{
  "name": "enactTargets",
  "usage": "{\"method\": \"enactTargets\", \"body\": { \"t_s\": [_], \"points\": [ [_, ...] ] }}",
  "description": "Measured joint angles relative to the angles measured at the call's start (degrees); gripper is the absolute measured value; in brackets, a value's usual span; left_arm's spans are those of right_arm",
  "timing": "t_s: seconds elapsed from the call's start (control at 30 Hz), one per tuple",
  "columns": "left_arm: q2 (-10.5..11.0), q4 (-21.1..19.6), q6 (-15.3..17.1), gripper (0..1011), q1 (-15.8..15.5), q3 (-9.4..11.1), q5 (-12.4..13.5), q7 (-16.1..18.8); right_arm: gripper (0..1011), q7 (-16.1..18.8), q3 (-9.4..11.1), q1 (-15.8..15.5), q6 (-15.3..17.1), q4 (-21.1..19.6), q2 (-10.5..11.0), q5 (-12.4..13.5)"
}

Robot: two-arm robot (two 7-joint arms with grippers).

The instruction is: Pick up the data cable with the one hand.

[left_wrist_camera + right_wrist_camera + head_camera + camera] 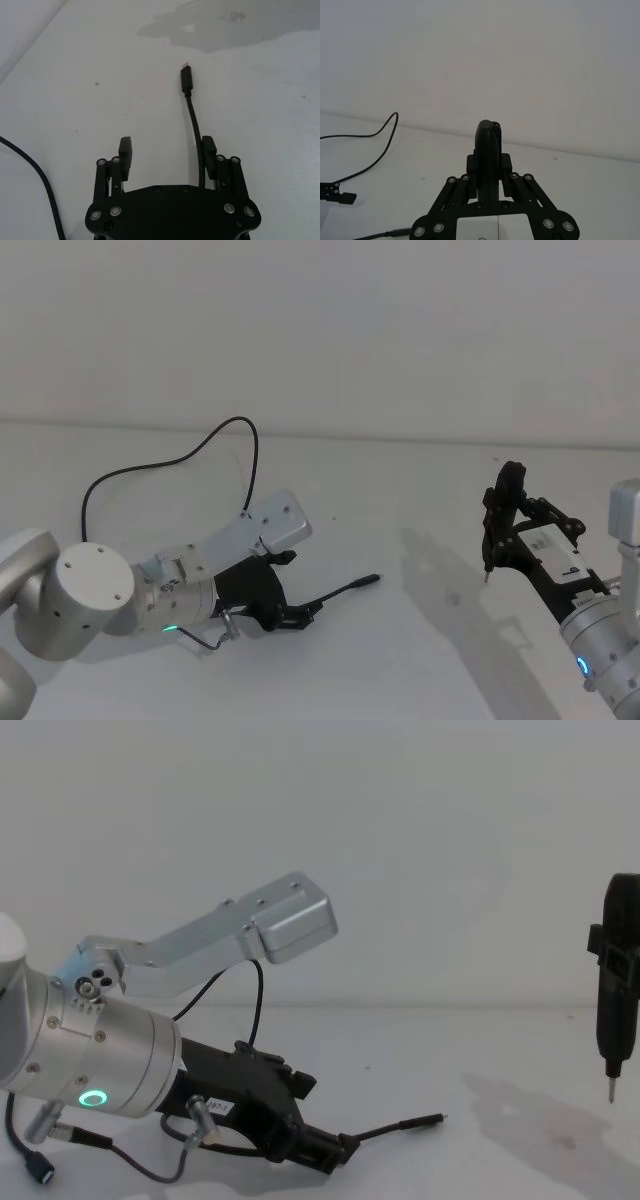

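The data cable [170, 461] is a thin black cord looping across the white table, and its slim plug [372, 580] lies flat near the middle. My left gripper [300, 616] sits low over the stretch just behind the plug. In the left wrist view that gripper [166, 146] is open, and the data cable [193, 114] runs along the inner side of one finger [208, 148] out to the plug [186, 80]. The chest view shows the cable [395, 1130] sticking out past the left gripper [330, 1152]. My right gripper [503, 532] hovers at the right, shut on a black pen-like tool [487, 140].
The pointed tip [612, 1096] of the tool hangs above the table on the right. A short dark wire with a small blue-faced connector [40, 1172] dangles from my left wrist. A silver bracket [285, 925] stands above the left arm. A plain wall stands behind the table.
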Motion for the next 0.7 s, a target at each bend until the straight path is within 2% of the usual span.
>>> {"method": "enactTargets", "body": {
  "t_s": [0.17, 0.43, 0.47, 0.5, 0.67, 0.7],
  "points": [
    [-0.08, 0.03, 0.16, 747, 0.02, -0.04, 0.11, 0.0, 268, 0.0, 0.0, 0.0, 0.0, 0.0, 0.0, 0.0],
    [-0.15, 0.07, 0.32, 466, 0.07, -0.09, 0.2, 0.0, 268, 0.0, 0.0, 0.0, 0.0, 0.0, 0.0, 0.0],
    [-0.15, 0.08, 0.33, 466, 0.07, -0.09, 0.21, 0.01, 268, 0.0, 0.0, 0.0, 0.0, 0.0, 0.0, 0.0],
    [-0.16, 0.09, 0.35, 407, 0.08, -0.1, 0.22, 0.01, 268, 0.0, 0.0, 0.0, 0.0, 0.0, 0.0, 0.0],
    [-0.19, 0.09, 0.38, 269, 0.09, -0.12, 0.25, 0.02, 268, 0.0, 0.0, 0.0, 0.0, 0.0, 0.0, 0.0],
    [-0.2, 0.08, 0.39, 210, 0.09, -0.12, 0.25, 0.03, 268, 0.0, 0.0, 0.0, 0.0, 0.0, 0.0, 0.0]
  ]
}}
